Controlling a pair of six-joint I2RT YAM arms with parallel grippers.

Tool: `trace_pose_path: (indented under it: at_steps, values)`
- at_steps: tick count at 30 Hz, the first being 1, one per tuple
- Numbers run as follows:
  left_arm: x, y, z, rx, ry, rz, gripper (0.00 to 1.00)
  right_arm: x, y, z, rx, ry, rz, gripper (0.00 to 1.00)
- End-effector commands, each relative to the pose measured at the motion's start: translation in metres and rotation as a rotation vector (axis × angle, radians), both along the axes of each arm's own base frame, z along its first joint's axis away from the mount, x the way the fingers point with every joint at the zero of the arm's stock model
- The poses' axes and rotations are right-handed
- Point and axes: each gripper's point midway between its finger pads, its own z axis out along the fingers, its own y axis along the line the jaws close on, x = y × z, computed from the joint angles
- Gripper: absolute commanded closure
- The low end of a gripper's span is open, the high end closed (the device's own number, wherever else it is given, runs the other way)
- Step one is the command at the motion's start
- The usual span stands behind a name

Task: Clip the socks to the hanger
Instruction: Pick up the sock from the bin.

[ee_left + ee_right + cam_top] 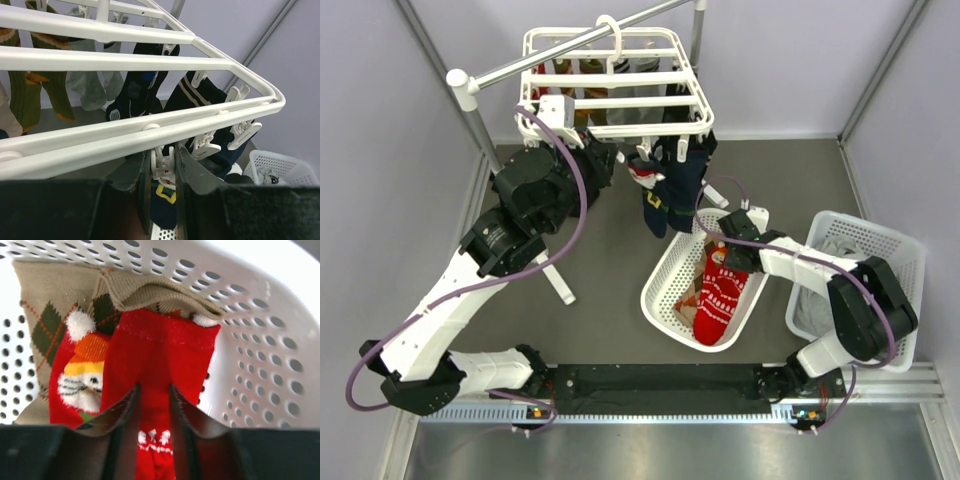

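Right tool (155,390) narrow, closing over red sock (160,350) in basket (260,340), argyle sock (55,295) touching; left tool (163,156) squeezing hanger (125,60) clip (161,170).

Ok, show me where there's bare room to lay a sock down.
Bare tabletop lies between the left arm and the middle basket, and behind the right basket toward the back wall. Crowded: under the hanger where socks dangle, and inside both baskets.

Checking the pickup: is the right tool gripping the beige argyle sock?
No, the right tool is still closing over the red sock; the beige argyle sock lies behind it in the white basket.
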Motion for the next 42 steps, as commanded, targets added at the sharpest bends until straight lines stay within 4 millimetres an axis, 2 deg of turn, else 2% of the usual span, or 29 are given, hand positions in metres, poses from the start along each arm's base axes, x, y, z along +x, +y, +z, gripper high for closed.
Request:
trace_pose_path:
  at_steps: [1, 8, 15, 19, 20, 22, 23, 25, 26, 29, 30, 32, 38, 42]
  values:
    - [-0.005, -0.006, 0.014, -0.037, -0.009, -0.042, 1.00, 0.017, 0.005, 0.002, 0.032, -0.047, -0.011, 0.77]
    - [-0.003, -0.009, 0.015, -0.043, -0.005, -0.047, 1.00, 0.012, 0.010, -0.001, 0.055, -0.052, 0.047, 1.00]
    - [-0.003, -0.009, 0.015, -0.045, 0.002, -0.042, 1.00, 0.013, 0.014, -0.003, 0.068, -0.056, 0.072, 1.00]
    - [-0.004, -0.009, 0.017, -0.051, 0.003, -0.044, 1.00, 0.011, 0.013, 0.026, 0.061, -0.085, 0.124, 1.00]
    - [-0.004, -0.009, 0.017, -0.053, 0.004, -0.044, 1.00, 0.010, 0.013, 0.044, 0.069, -0.118, 0.137, 1.00]
    - [-0.004, -0.008, 0.018, -0.055, 0.003, -0.043, 1.00, 0.009, 0.009, 0.063, 0.053, -0.160, 0.180, 1.00]
    - [-0.004, -0.008, 0.018, -0.056, 0.001, -0.043, 1.00, 0.006, 0.011, 0.083, 0.079, -0.214, 0.209, 1.00]
    - [-0.004, -0.008, 0.019, -0.057, -0.001, -0.043, 1.00, 0.002, 0.012, 0.099, 0.072, -0.254, 0.272, 1.00]
    - [-0.004, -0.008, 0.019, -0.057, -0.001, -0.043, 1.00, -0.002, 0.015, 0.112, 0.097, -0.293, 0.308, 1.00]
    - [-0.004, -0.008, 0.019, -0.059, -0.003, -0.044, 1.00, -0.008, 0.026, 0.131, 0.110, -0.354, 0.417, 1.00]
    - [-0.004, -0.008, 0.020, -0.061, -0.003, -0.045, 1.00, -0.010, 0.029, 0.144, 0.103, -0.402, 0.458, 1.00]
    - [-0.005, -0.009, 0.021, -0.065, -0.005, -0.051, 1.00, -0.015, 0.035, 0.152, 0.099, -0.439, 0.520, 1.00]
    - [-0.008, -0.009, 0.023, -0.079, 0.003, -0.059, 1.00, -0.042, 0.058, 0.194, 0.070, -0.607, 0.752, 1.00]
    - [-0.011, -0.009, 0.026, -0.094, 0.005, -0.069, 1.00, -0.057, 0.067, 0.222, 0.056, -0.716, 0.856, 1.00]
